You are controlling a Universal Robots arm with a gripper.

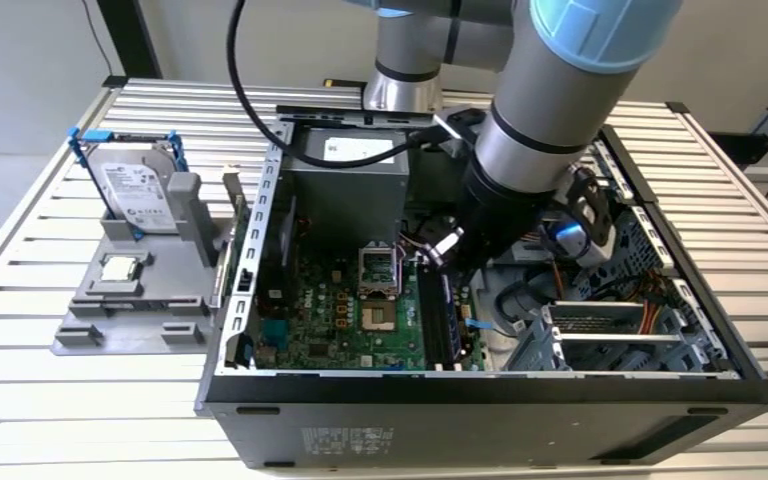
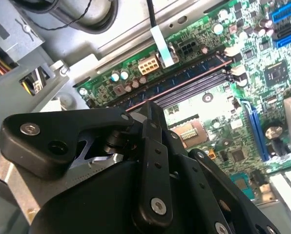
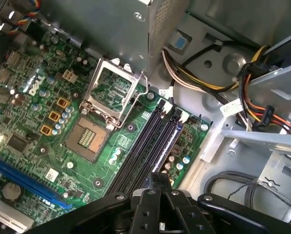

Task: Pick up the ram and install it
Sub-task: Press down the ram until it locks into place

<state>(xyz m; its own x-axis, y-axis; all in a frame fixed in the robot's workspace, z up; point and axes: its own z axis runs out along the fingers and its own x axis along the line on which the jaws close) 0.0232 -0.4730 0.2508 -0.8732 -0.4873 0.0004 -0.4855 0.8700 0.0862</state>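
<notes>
Because the ram (image 2: 184, 86) has to go edge-down into one of the long memory slots (image 3: 144, 141) beside the empty processor socket (image 3: 89, 139), the arm reaches steeply down into the open computer case (image 1: 491, 385), right of centre in the exterior view. The tool (image 1: 444, 262) is low over the green motherboard (image 1: 344, 320). In the second wrist view the ram shows as a thin pale edge running from the tool (image 2: 153, 105) toward the upper right of the frame, in line with the slots. It appears to stand in or just above one of them. In the first wrist view the tool (image 3: 160, 178) is drawn narrow at the bottom centre, directly over that slot row, and I judge it clenched on the ram's upper edge, though the contact itself is hidden. The wrist keeps the ram parallel to the slots, clear of the cables (image 3: 194, 80) at the right. At the left of the exterior view, the hard drive (image 1: 131, 190) and the processor chip (image 1: 120, 267) sit in a grey tray (image 1: 84, 335) on the slatted desk (image 1: 37, 230).
</notes>
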